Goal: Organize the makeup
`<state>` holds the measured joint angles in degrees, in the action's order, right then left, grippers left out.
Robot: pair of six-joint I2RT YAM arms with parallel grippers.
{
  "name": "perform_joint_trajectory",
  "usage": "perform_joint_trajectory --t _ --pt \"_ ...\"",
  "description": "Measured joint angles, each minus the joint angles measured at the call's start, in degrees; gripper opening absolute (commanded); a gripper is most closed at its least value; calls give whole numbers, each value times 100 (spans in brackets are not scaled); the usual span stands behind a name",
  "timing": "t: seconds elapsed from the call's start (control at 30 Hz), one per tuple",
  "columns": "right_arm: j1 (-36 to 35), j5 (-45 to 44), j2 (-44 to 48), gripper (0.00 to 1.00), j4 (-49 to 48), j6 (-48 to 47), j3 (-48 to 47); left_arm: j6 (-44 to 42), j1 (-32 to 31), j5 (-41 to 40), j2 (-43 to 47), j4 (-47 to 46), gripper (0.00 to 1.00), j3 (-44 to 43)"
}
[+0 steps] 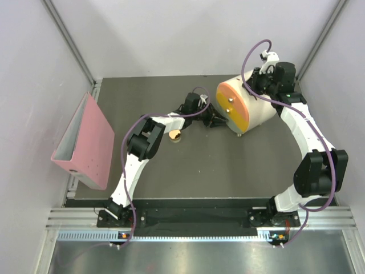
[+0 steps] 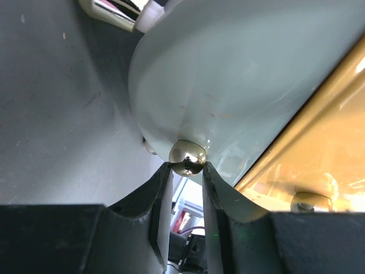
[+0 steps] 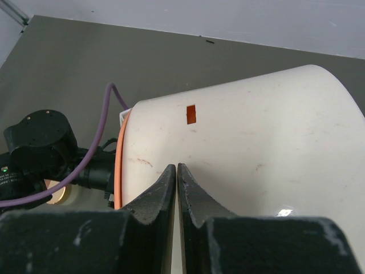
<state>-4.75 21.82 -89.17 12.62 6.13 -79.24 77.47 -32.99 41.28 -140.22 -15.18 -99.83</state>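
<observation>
Makeup showing for you is a round peach-tan compact (image 1: 175, 136). It lies flat on the dark table (image 1: 199, 171), near the middle and just beside the left arm's forearm. It is close to the left of the cream box (image 1: 256, 108) but not touching it. From the right wrist you catch only a sliver of the compact (image 3: 57, 195), low on the left behind the other arm's black housing.

Going left to right, the pink binder (image 1: 80, 142) stands propped against the left wall, well apart from everything else. Your left arm reaches across the table past the compact. Its left gripper (image 1: 215, 121) sits at the box's lower left edge, by the orange front (image 1: 235, 105). In the left wrist view the fingers are closed in on a small chrome ball (image 2: 188, 157) set in the grey-blue drawer front. One fingertip (image 2: 164, 178) presses each side of the ball, so this claw is gripping it. The orange front runs along the right of that view, with a second shiny knob (image 2: 312, 193) on it.

Your right arm curls round the far right side of the box. The right gripper (image 3: 177, 169) is over the box's smooth cream top, fingers pressed together and holding nothing. I cannot tell whether their tips touch the shell.
</observation>
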Motion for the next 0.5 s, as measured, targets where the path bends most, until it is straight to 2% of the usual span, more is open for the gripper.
perform_joint_trajectory --t 0.23,0.5 --pt "0 0 2 6 0 -4 2 -444 -9 -238 203 15 0 223" --pt "0 0 11 6 0 -2 7 -909 142 -588 896 350 0 1268"
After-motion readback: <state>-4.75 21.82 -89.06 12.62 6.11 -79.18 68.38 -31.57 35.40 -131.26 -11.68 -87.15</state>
